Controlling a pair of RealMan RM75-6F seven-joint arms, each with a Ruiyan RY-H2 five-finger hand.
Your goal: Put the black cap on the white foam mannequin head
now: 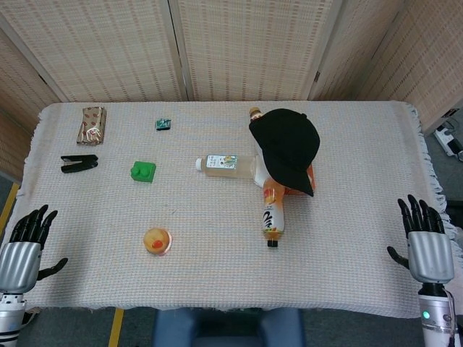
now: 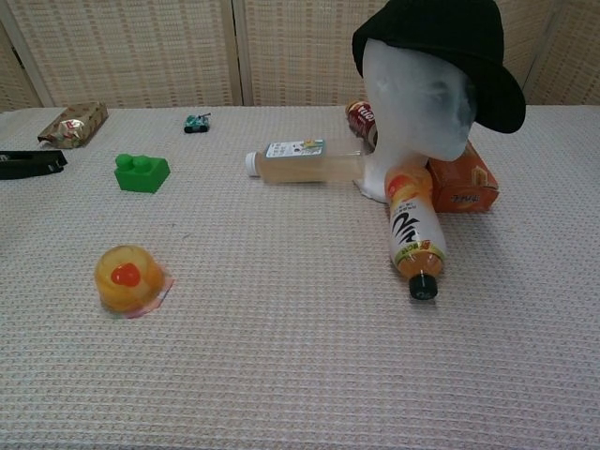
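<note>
The black cap (image 1: 287,148) (image 2: 439,47) sits on top of the white foam mannequin head (image 2: 415,108), which stands upright at the back right of the table. In the head view the cap hides the mannequin head almost fully. My right hand (image 1: 422,243) is at the table's front right corner, far from the cap, fingers spread, holding nothing. My left hand (image 1: 24,247) is at the front left corner, fingers apart and empty. Neither hand shows in the chest view.
An orange drink bottle (image 1: 272,210) lies in front of the mannequin, a pale tea bottle (image 1: 226,164) to its left, an orange box (image 2: 462,181) and a can (image 2: 361,117) beside it. A jelly cup (image 1: 157,241), green block (image 1: 142,171), black clip (image 1: 79,163), snack packet (image 1: 92,124) and small toy (image 1: 163,123) lie leftward.
</note>
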